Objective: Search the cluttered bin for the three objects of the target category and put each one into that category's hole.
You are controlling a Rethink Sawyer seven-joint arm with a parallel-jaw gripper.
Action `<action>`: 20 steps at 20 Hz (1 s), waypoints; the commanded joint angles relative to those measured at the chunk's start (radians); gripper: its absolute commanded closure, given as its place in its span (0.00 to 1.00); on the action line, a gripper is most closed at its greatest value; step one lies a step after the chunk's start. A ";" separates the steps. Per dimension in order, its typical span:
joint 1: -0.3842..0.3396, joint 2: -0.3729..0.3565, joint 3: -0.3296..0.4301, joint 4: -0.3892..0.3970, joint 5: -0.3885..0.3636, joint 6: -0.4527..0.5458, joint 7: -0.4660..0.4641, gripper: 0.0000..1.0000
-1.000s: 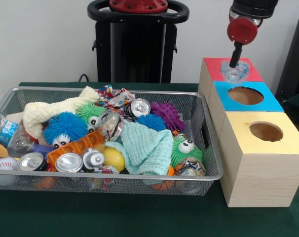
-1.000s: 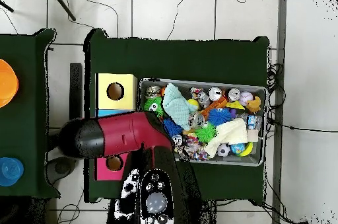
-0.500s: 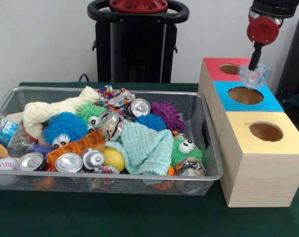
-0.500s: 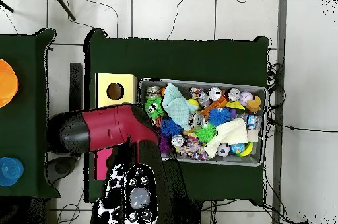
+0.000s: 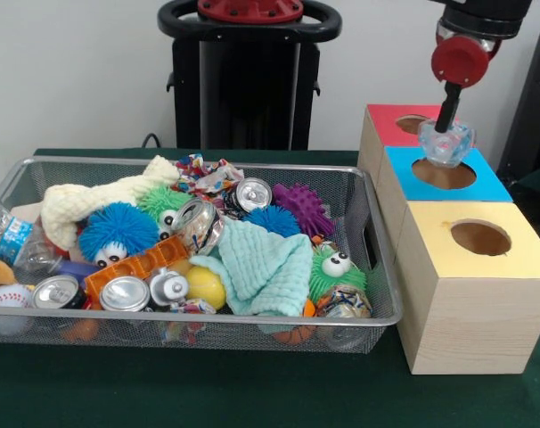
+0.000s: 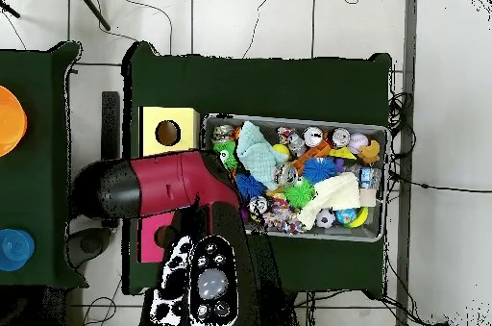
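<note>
In the front view my gripper (image 5: pixel 447 127) is shut on a small see-through bottle (image 5: pixel 447 143) and holds it just above the far rim of the round hole (image 5: pixel 444 173) in the blue-topped box (image 5: pixel 488 185). A second see-through bottle with a blue-and-white label (image 5: pixel 12 237) lies at the left end of the wire mesh bin (image 5: pixel 208 317). A third bottle does not show among the clutter. In the overhead view my red arm (image 6: pixel 168 188) hides the gripper, the held bottle and the blue box; the bin (image 6: pixel 380 236) lies to its right.
The red-topped box (image 5: pixel 390 125) stands behind the blue one and the yellow-topped box (image 5: pixel 479 238) in front. The bin holds drink cans (image 5: pixel 125 293), fuzzy googly-eyed balls (image 5: pixel 117 230), a mint cloth (image 5: pixel 265 263), a cream plush (image 5: pixel 101 198) and a baseball (image 5: pixel 10 299).
The gripper carried the bottle from over the red box's hole to over the blue box, then came a little back, to the blue hole's far rim.
</note>
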 commanded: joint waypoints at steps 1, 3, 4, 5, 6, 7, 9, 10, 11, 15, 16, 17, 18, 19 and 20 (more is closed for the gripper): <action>-0.033 0.071 -0.019 0.046 0.005 -0.035 0.263 1.00; -0.028 0.076 -0.026 0.049 0.003 -0.044 0.268 1.00; -0.019 0.082 -0.033 0.044 0.000 -0.046 0.279 1.00; -0.006 0.097 -0.046 0.028 0.003 -0.043 0.305 1.00; 0.007 0.112 -0.058 0.013 0.006 -0.040 0.332 1.00; 0.017 0.125 -0.067 0.000 0.006 -0.033 0.344 1.00; 0.033 0.144 -0.076 -0.024 0.011 -0.031 0.356 1.00; 0.040 0.154 -0.082 -0.036 0.013 -0.030 0.363 1.00; 0.045 0.160 -0.085 -0.046 0.014 -0.024 0.362 1.00; 0.054 0.167 -0.094 -0.058 0.019 -0.027 0.362 1.00; 0.060 0.172 -0.101 -0.060 0.015 -0.028 0.368 1.00; 0.067 0.184 -0.106 -0.072 0.013 -0.025 0.375 1.00; 0.068 0.184 -0.109 -0.068 0.011 -0.029 0.376 1.00; 0.070 0.188 -0.110 -0.075 0.012 -0.026 0.378 1.00; 0.068 0.180 -0.112 -0.068 0.011 -0.023 0.375 1.00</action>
